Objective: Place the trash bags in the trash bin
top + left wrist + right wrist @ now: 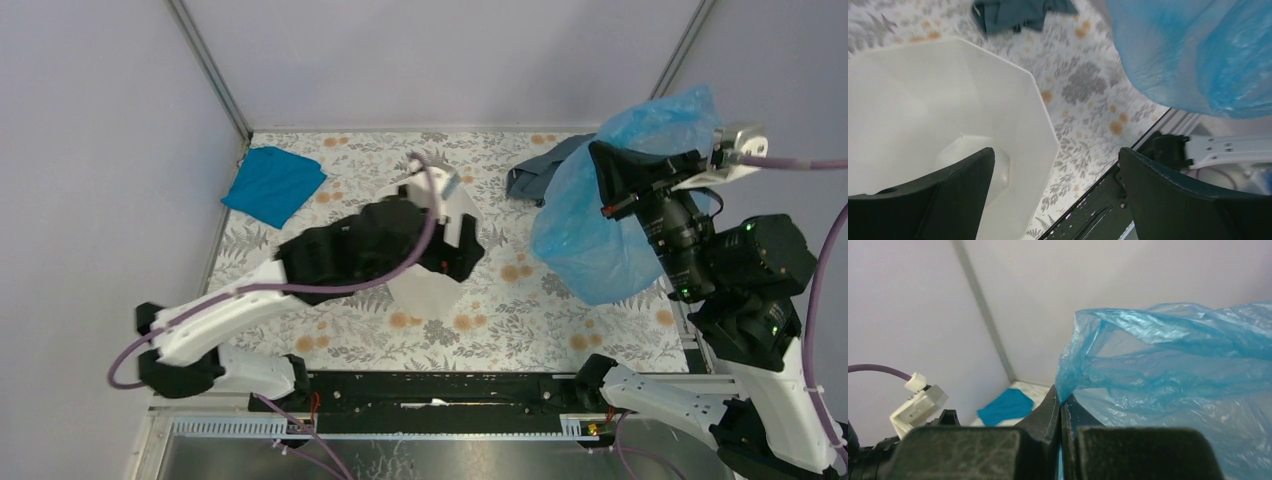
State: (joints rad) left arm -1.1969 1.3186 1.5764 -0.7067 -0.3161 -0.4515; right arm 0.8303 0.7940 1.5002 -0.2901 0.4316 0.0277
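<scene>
The trash bag [590, 235] is a billowing, translucent light-blue film hanging in the air at the right, above the floral table. My right gripper [603, 158] is shut on its top edge; in the right wrist view the film [1168, 365] comes out from between the closed fingertips [1060, 401]. The white faceted trash bin [428, 290] stands mid-table, mostly hidden under my left arm. My left gripper [1055, 167] is open above the bin's rim [1040, 107], with one finger over the bin's inside and the other over the table. Nothing sits between its fingers. The bag [1193, 55] hangs apart from the bin, to its right.
A teal-blue cloth [272, 184] lies at the far left corner, also seen past the right fingers [1005, 405]. A grey-blue cloth [535, 172] lies at the back, partly behind the bag [1018, 12]. Walls close three sides; a black rail [440, 390] runs along the near edge.
</scene>
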